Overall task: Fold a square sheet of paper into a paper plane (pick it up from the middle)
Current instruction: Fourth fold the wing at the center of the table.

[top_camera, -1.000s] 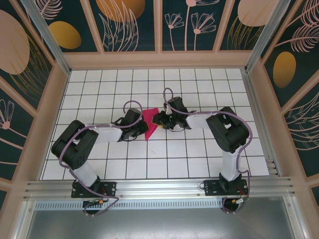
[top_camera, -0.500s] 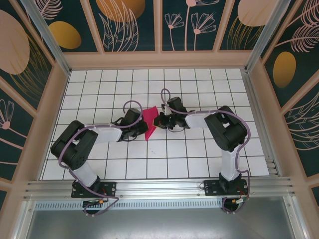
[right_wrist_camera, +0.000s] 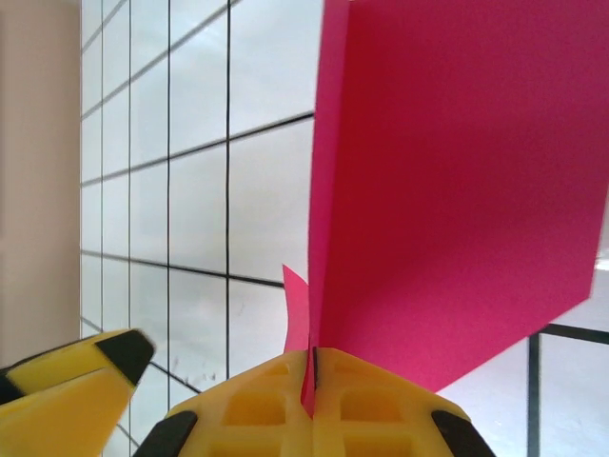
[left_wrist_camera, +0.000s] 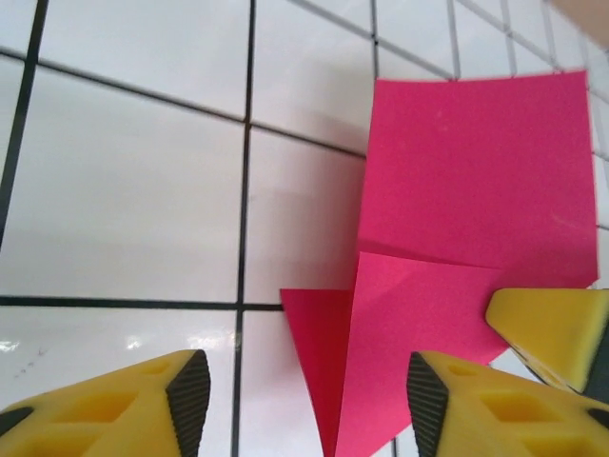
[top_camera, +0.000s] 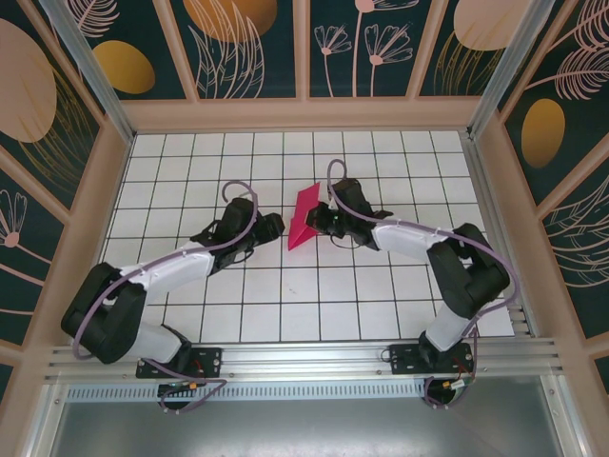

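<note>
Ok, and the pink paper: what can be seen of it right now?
The paper is thin, plain magenta-pink and partly folded. The left wrist view shows a flat rectangular part above creased flaps that narrow to a point. It is held up on edge over the white grid table, near the middle. The right tool is shut on one edge, pinching the layers together. The left tool stands open at the pointed end, not gripping it.

The pink paper [left_wrist_camera: 476, 181] ahead of the left gripper [left_wrist_camera: 306, 390] is showing a matt, smooth face; the table tiles [left_wrist_camera: 124, 190] below are gleaming glossy; the yellow fingers [left_wrist_camera: 95, 414] are looking plastic, pads [left_wrist_camera: 190, 395] possibly rubber.
</note>
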{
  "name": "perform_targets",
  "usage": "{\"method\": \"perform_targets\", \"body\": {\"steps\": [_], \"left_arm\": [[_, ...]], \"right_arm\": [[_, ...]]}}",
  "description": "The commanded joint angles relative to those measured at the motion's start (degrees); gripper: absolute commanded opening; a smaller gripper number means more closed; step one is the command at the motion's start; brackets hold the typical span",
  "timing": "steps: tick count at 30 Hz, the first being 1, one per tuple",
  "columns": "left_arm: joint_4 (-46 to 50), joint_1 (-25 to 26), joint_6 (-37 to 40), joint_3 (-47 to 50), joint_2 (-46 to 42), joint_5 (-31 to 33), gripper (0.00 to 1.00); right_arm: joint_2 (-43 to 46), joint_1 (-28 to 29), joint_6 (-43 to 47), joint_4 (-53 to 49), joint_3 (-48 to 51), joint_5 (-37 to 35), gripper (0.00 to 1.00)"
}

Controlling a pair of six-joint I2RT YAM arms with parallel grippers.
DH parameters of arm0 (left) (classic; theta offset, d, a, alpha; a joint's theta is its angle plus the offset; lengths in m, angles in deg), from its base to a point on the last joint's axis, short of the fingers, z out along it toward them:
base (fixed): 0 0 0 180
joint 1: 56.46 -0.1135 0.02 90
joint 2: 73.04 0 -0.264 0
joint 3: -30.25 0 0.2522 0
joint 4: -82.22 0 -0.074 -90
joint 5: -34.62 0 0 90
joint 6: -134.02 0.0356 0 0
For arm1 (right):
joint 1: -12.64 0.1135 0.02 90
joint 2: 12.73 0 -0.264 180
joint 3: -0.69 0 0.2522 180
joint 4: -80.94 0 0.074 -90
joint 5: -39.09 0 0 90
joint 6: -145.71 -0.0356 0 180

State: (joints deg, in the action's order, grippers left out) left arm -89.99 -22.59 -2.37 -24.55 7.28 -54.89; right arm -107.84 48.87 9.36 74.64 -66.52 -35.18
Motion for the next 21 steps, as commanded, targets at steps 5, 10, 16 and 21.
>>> {"method": "perform_targets", "body": {"steps": [5,10,16,21], "left_arm": [[-7.4,-0.2,7.3,6.1,-5.8,0.6,0.77],[-16.9,-0.2,12.8,11.0,-6.8,-3.7,0.81],[-32.1,-0.2,20.8,16.6,-4.4,-10.5,0.81],[-31.0,-0.1,27.0,13.5,1.6,-11.2,0.76]], "right_arm": [[3.1,0.8,-11.9,-3.7,2.4,-11.0,0.00],[0.1,2.0,-16.8,-3.6,0.5,-11.7,0.00],[-5.2,3.8,-22.3,-6.4,-3.6,-11.3,0.00],[-6.6,4.0,-27.2,-7.3,-3.6,-11.4,0.00]]}}
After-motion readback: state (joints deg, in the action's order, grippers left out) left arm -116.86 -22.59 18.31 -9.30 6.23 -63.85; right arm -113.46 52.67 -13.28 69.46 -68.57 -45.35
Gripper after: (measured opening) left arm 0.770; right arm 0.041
